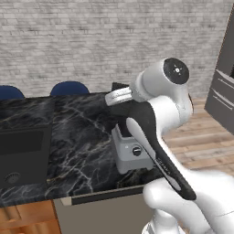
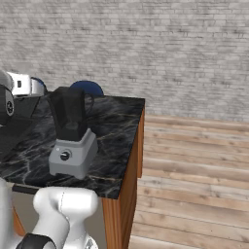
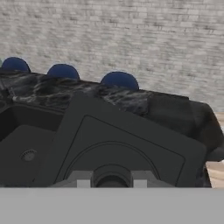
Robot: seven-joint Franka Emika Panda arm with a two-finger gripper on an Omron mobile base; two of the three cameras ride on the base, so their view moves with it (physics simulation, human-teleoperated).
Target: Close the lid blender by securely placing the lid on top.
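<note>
White Franka arm (image 1: 160, 137) folded high, forearm angled up-left, wrist level; two-finger gripper (image 3: 110, 178) nearly closed, grey fingertips (image 3: 81, 178) clamped on the dark square lid.

A black marble worktop with pale veining (image 1: 87, 137) runs across the kitchen, its end panel a warm brown wood (image 2: 127, 209). On its left part sits a large black sink with a round drain (image 1: 23, 157). Behind the worktop rise rounded blue chair backs (image 3: 120, 81), in front of a whitewashed grey brick wall (image 2: 170, 48). Light wooden plank flooring (image 2: 194, 185) lies to the right.
</note>
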